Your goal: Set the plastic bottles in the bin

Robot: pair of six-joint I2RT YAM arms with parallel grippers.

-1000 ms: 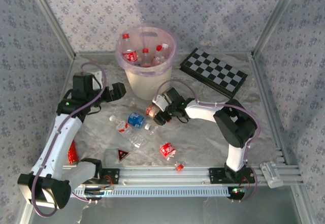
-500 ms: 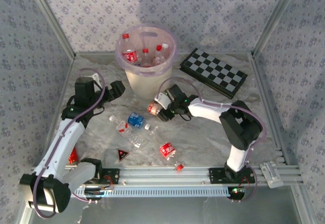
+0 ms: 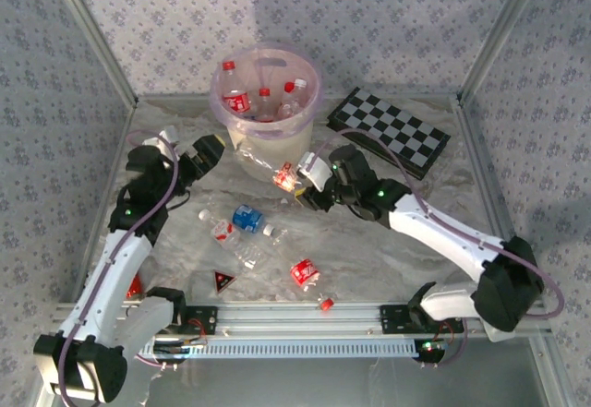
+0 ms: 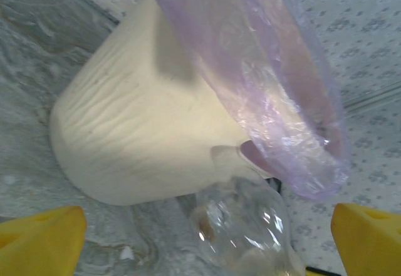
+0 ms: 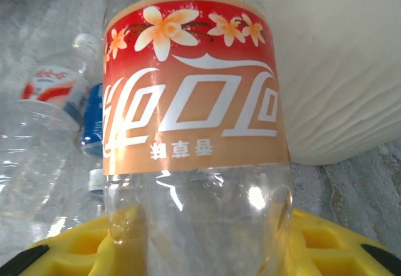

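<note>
At ten o'clock the left gripper (image 3: 212, 148) hovers with its fingers spread wide, just beside the bin (image 3: 277, 144) at twelve. The right gripper (image 3: 297, 180) clamps a red-labelled bottle (image 3: 284, 177) near the bin's wall. Loose bottles (image 3: 247, 218) lie on the marbled table (image 3: 388, 250) toward seven, with open tabletop toward four.

Bright, even light fills all three views, with soft shadows. The left wrist view is soft-focused. Small glints mark the bottle (image 5: 194, 157).
</note>
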